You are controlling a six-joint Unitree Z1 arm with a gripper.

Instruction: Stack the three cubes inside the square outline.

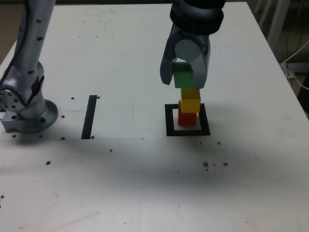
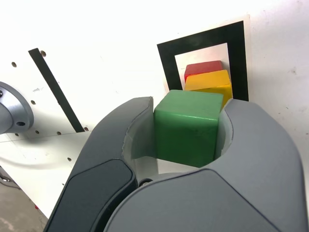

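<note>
fingers (image 1: 183, 72): clamped on green cube (image 1: 183, 77) | below them: yellow cube (image 1: 190, 101) on red cube (image 1: 187, 118), inside square outline (image 1: 170, 133) | why: likely topping stack

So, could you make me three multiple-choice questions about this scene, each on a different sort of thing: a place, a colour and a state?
1. Where is the red block?
A) On the black strip
B) Inside the square outline
C) Beside the arm's base

2. What colour is the block directly above the red one?
A) Yellow
B) Blue
C) White

3. How is the gripper?
A) Wide open
B) Empty
C) Closed on a block

1: B, the black frame surrounds the red block.
2: A, the yellow block sits on it.
3: C, the gripper has the green block between its fingers.
</note>
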